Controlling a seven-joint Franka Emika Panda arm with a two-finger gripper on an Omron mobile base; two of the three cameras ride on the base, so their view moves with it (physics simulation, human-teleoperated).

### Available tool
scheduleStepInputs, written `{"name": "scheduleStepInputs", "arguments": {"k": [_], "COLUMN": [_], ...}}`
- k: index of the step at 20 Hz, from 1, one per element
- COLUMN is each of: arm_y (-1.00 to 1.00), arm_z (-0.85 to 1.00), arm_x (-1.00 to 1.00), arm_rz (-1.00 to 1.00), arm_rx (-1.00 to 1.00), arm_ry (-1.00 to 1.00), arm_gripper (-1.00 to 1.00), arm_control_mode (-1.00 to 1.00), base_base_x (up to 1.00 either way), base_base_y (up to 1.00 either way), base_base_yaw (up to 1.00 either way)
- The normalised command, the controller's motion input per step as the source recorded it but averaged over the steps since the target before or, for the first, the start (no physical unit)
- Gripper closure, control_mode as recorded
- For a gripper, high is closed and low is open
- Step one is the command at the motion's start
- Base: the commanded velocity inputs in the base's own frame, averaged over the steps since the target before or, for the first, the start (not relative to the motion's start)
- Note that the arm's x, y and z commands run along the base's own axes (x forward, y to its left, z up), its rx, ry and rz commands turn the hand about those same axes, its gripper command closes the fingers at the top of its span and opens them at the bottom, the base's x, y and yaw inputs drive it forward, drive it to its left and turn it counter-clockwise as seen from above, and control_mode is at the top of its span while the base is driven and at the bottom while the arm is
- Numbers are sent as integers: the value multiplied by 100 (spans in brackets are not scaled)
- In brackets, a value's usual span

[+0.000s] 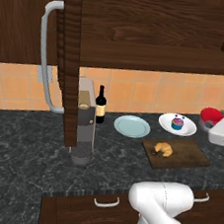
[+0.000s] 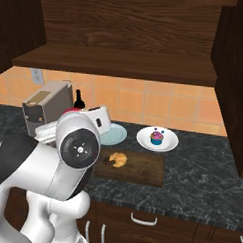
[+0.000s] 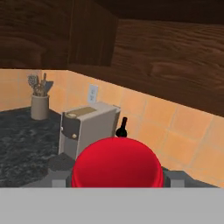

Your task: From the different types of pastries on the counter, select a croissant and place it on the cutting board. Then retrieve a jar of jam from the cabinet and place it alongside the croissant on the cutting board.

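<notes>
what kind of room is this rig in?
A rendered home kitchen, by the look of it: dark marbled counter with an orange tile backsplash, wooden wall cabinet above, and a coffee machine and wine bottle on the worktop.

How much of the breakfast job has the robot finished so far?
Done: the small golden-brown croissant lies on the flat dark brown wooden cutting board. In hand: the squat red-lidded jar of jam sits between the fingers, above the dark marbled counter. Left: set the jar on the board beside the croissant.
</notes>
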Motion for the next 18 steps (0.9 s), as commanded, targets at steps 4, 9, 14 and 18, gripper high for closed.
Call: {"name": "scheduleStepInputs", "arguments": {"k": [4,9,14,18], "arm_y": [0,-36,-69,-48], "arm_z": [-63,-41,-30,-7], "arm_x": [18,45,35,54], "arm_rz": [12,17,12,8], "arm_rx": [0,2,8,0], "arm_ry": [0,0,0,3], "arm_gripper": [100,100,100,100], "arm_control_mode": [-100,-100,-100,-100], "base_base_x": [0,0,0,0], "base_base_y": [0,0,0,0], "base_base_yaw": [0,0,0,0]}}
